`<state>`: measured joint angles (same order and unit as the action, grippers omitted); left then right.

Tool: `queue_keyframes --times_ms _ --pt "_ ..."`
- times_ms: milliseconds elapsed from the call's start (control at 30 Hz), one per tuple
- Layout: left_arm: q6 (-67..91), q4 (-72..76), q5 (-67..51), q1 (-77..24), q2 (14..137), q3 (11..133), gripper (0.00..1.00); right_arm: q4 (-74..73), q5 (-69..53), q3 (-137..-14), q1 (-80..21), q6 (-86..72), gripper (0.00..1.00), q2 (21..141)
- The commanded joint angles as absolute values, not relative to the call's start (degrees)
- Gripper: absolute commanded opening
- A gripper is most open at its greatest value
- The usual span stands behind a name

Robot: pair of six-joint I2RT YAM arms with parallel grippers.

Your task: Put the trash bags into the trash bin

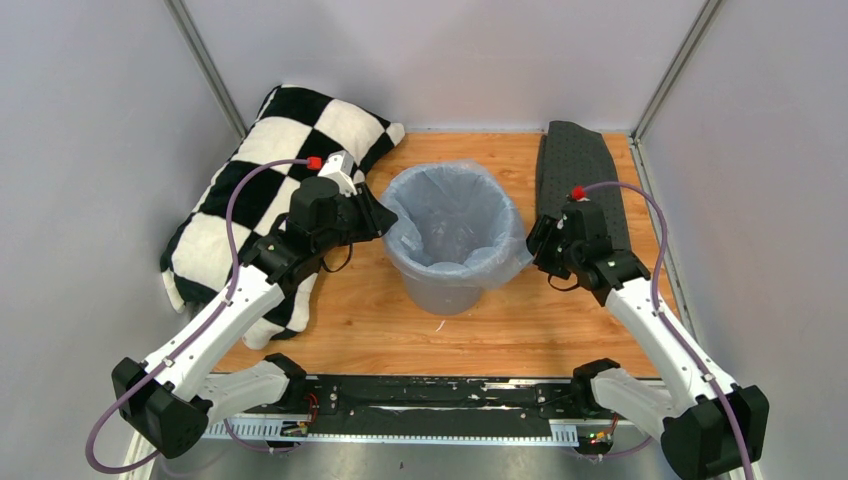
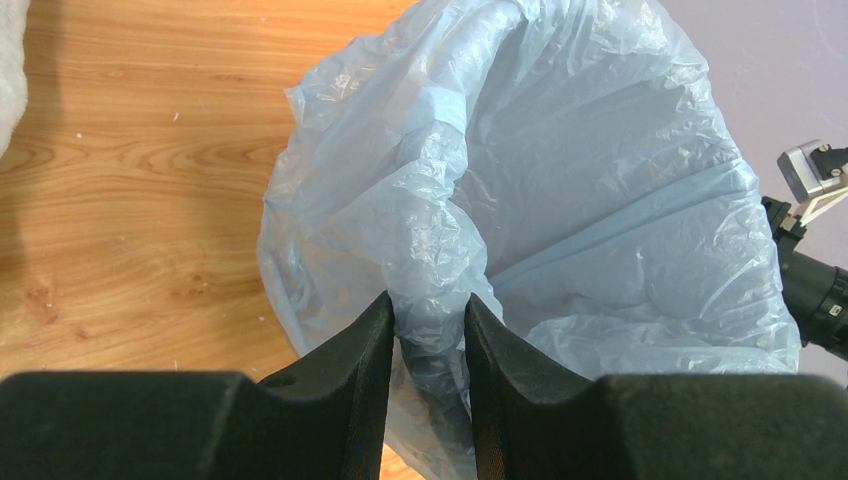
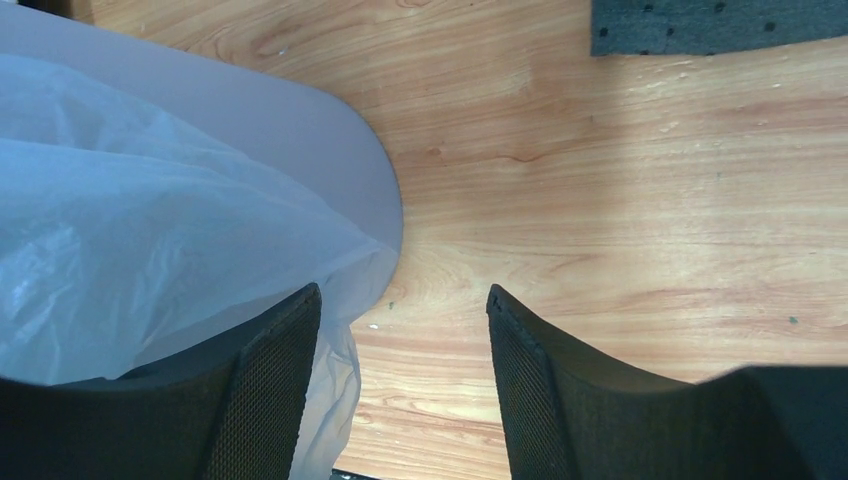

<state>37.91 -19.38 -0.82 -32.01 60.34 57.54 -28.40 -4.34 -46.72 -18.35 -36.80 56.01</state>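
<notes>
The round grey trash bin [image 1: 447,288] stands mid-table, and a pale blue trash bag [image 1: 450,215] is spread inside it and folded over its rim. My left gripper [image 1: 385,220] sits at the bin's left rim. In the left wrist view its fingers [image 2: 430,305] are shut on a bunched fold of the trash bag [image 2: 600,180]. My right gripper [image 1: 533,245] is at the bin's right side. It is open [image 3: 403,295], with wood and part of the bag showing between its fingers. The bag's edge [image 3: 120,260] hangs beside its left finger, over the bin wall [image 3: 300,140].
A black-and-white checkered pillow [image 1: 270,200] lies at the left, under my left arm. A dark grey dotted cloth [image 1: 580,165] lies at the back right, behind my right gripper. Grey walls and metal posts enclose the wooden table [image 1: 370,320].
</notes>
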Motion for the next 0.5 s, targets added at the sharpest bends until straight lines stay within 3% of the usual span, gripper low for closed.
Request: queue_keyframes --times_ms 0,233,467 --pt "36.8 -22.2 -0.3 -32.4 60.7 58.5 0.32 -32.1 -0.4 -48.5 -18.9 -35.4 0.64 55.8" --pt "36.6 -22.3 -0.4 -32.4 60.6 58.4 0.33 -34.3 3.3 -50.5 -18.4 -33.9 0.65 55.3" --pt "36.7 -22.1 -0.7 -32.4 60.7 58.5 0.33 -34.4 -2.5 -52.8 -15.9 -35.5 0.65 55.4"
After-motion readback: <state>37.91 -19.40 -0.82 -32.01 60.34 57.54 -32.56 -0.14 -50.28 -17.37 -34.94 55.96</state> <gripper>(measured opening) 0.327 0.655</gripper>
